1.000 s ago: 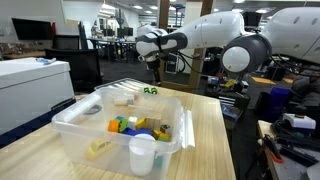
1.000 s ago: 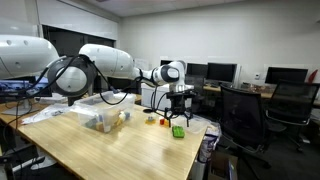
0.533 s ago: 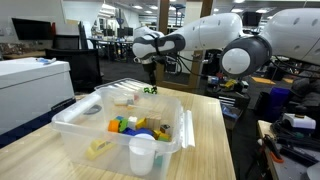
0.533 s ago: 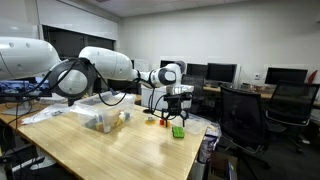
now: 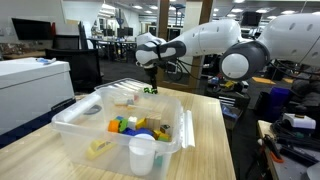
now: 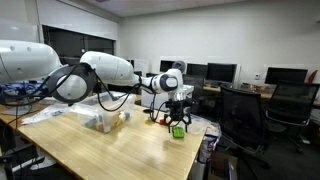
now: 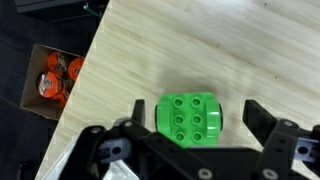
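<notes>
A green studded toy block (image 7: 190, 120) lies on the light wooden table (image 7: 250, 50) near its far corner. In the wrist view my gripper (image 7: 200, 118) is open straight above it, one black finger (image 7: 141, 114) to the block's left and the other well off to its right. In both exterior views the gripper (image 6: 178, 119) (image 5: 151, 83) hangs just over the green block (image 6: 178, 131) (image 5: 150, 90), with nothing held.
A clear plastic bin (image 5: 70, 122) with several coloured blocks stands nearer the camera, with a white cup (image 5: 142, 155) inside it at the front. Beyond the table's edge an open box with orange items (image 7: 55, 80) sits on the floor. Office chairs (image 6: 240, 115) stand beyond the table.
The arm has come down over the green block, bringing the gripper close above it. The jaws have stayed open and the block has not moved.
</notes>
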`<state>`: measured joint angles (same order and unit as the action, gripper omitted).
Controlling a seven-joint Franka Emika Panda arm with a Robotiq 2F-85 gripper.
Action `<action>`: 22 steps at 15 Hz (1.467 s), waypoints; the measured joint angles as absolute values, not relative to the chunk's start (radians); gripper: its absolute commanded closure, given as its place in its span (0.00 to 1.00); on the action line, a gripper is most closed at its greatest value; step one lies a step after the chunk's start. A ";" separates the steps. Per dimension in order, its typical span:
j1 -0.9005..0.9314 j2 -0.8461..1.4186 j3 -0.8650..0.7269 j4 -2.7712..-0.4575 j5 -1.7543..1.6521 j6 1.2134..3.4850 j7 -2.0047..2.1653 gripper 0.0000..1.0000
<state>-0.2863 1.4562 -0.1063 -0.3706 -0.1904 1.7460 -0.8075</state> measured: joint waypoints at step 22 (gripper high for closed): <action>-0.302 1.463 -0.127 -0.365 -0.191 1.781 -0.806 0.43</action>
<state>-0.3025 1.4633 -0.1267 -0.3652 -0.1905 1.7805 -0.8061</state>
